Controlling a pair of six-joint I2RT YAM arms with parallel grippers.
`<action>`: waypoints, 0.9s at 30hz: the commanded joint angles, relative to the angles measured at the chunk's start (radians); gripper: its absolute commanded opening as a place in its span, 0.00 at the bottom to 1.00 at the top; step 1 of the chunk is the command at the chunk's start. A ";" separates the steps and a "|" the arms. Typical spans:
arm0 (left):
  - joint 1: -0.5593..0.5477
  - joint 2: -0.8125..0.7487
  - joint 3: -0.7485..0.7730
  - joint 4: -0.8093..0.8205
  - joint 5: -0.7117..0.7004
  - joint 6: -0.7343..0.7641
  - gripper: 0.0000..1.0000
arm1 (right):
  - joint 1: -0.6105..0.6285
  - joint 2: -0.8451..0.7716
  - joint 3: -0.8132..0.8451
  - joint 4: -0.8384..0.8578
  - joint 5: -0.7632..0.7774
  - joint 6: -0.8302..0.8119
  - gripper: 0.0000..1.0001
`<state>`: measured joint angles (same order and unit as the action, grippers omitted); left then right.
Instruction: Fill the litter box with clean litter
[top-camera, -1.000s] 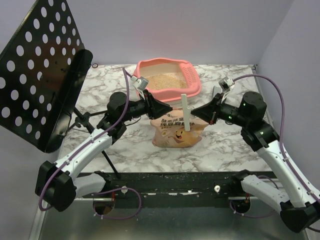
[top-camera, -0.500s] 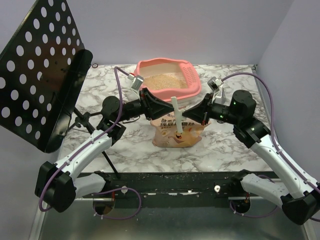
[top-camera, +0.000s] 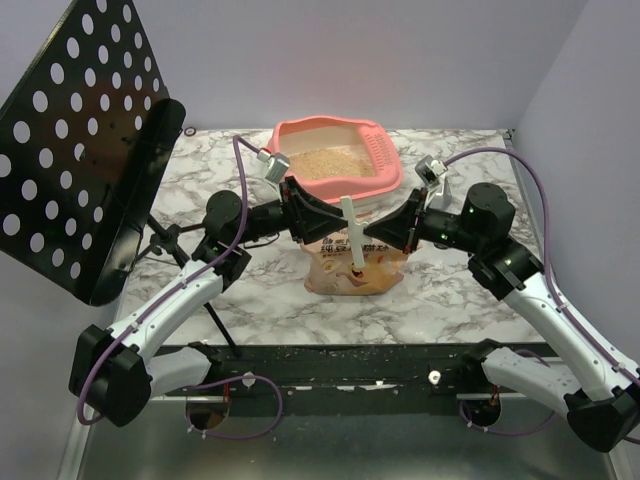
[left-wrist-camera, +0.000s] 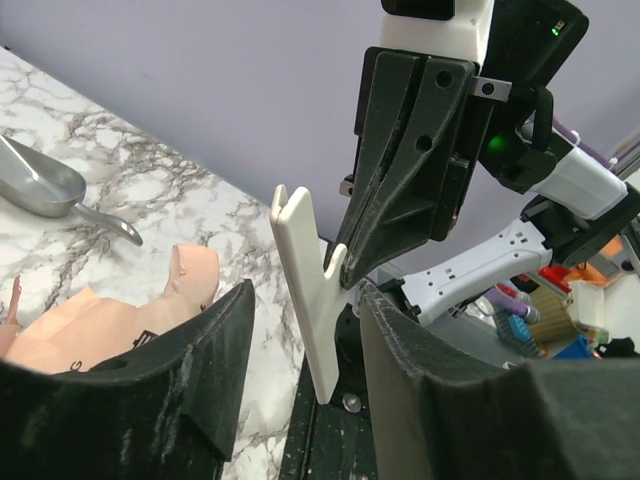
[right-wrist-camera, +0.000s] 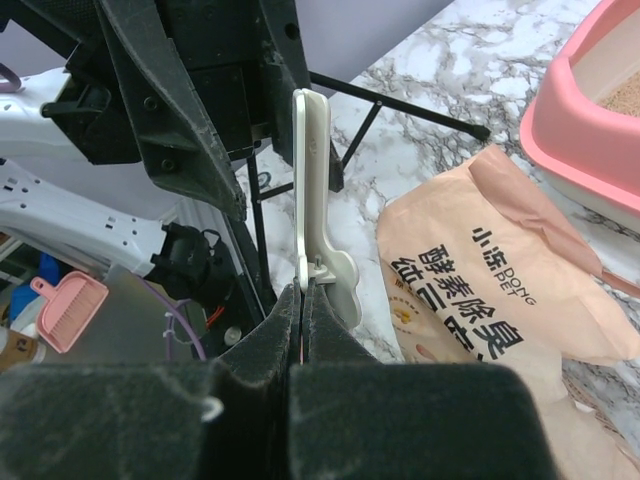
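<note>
- Above the bag (top-camera: 345, 282), mid-tabletop (top-camera: 450, 290): R claw (right-wrist-camera: 302, 298) pinched tight on the side tab of a white clip (right-wrist-camera: 312, 170). Clip roughly upright, notched end up.
- L claw (left-wrist-camera: 307, 300) gapes wide w/ the clip between its fingers, no squeeze on it. Prob. a hand-over.
- To do it well: L should close square on the stem, clear of R's grip, and hold firm before R lets go. No twist.
- Bag: crumpled, lying just in front of the box. Contents hidden, can't tell if the mouth is open.
- Box (top-camera: 330, 127), far side: tan litter (top-camera: 325, 163) covers the floor, well below the rim. More needed, I'd judge.
</note>
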<state>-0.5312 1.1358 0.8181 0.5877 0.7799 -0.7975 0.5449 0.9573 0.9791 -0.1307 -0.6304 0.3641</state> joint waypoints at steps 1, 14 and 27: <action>0.005 -0.021 0.009 0.001 0.027 0.034 0.56 | 0.020 -0.003 0.032 -0.006 -0.006 -0.014 0.00; 0.005 -0.047 -0.011 0.034 0.009 0.052 0.56 | 0.049 0.017 0.009 0.071 -0.067 0.044 0.00; 0.005 -0.070 -0.031 0.098 0.027 0.049 0.00 | 0.056 -0.003 -0.005 0.031 -0.040 0.020 0.19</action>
<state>-0.5323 1.0855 0.8074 0.6250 0.7956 -0.7727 0.5938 0.9737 0.9768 -0.0795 -0.6754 0.4023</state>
